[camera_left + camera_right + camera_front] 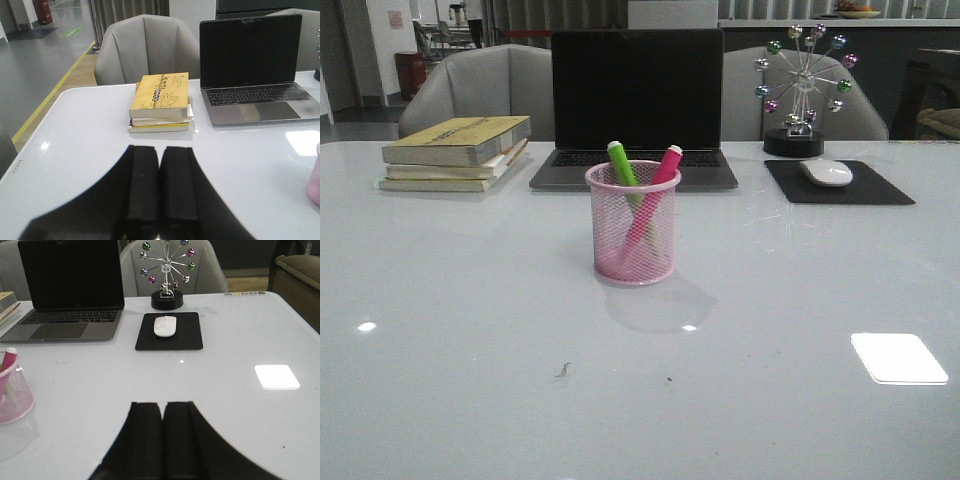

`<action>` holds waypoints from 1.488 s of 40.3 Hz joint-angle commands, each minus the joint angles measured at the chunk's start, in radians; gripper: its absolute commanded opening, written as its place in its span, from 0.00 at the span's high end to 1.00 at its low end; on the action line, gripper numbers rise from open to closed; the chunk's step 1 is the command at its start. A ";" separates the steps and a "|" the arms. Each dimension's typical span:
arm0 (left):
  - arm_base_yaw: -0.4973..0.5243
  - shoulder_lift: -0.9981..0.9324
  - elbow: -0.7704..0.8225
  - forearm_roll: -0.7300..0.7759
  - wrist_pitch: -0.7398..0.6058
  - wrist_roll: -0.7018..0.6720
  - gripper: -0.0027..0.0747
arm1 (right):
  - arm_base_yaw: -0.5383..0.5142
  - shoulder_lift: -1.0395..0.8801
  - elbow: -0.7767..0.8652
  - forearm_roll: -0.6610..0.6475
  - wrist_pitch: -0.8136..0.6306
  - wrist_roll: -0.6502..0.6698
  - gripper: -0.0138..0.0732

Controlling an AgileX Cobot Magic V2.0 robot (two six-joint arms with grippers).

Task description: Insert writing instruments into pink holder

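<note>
The pink mesh holder (633,235) stands upright at the middle of the white table. A lime green marker (622,166) and a pink marker (662,172) lean inside it, crossed, with their whitish ends above the rim. Neither arm shows in the front view. My left gripper (159,150) is shut with nothing between its fingers, high over the table's left part, with a sliver of the holder (314,180) at the frame's edge. My right gripper (163,406) is shut and empty over the right part, apart from the holder (14,400) with its pink marker (7,369).
A stack of books (456,152) lies at the back left. An open laptop (636,105) stands behind the holder. A white mouse (826,172) rests on a black pad (837,182), with a ball ornament (802,95) behind it. Grey chairs line the far edge.
</note>
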State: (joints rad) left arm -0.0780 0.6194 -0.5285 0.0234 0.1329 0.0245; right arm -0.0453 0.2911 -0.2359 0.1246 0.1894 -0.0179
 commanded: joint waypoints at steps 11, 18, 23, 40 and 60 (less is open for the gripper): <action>0.001 -0.004 -0.030 0.001 -0.077 -0.001 0.85 | 0.002 -0.271 0.233 -0.036 -0.163 0.001 0.78; 0.001 -0.004 -0.030 0.001 -0.077 -0.001 0.85 | 0.002 -0.319 0.268 -0.042 -0.128 0.001 0.78; 0.001 -0.004 -0.030 0.001 -0.077 -0.001 0.85 | 0.002 -0.319 0.268 -0.052 -0.126 0.001 0.78; 0.001 -0.004 -0.030 0.001 -0.077 -0.001 0.85 | 0.002 -0.319 0.268 -0.052 -0.126 0.001 0.78; 0.001 -0.004 -0.030 0.001 -0.077 -0.001 0.85 | 0.002 -0.319 0.268 -0.052 -0.126 0.001 0.78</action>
State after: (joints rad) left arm -0.0780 0.6194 -0.5285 0.0234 0.1344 0.0245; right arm -0.0453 -0.0088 0.0297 0.0818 0.1426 -0.0149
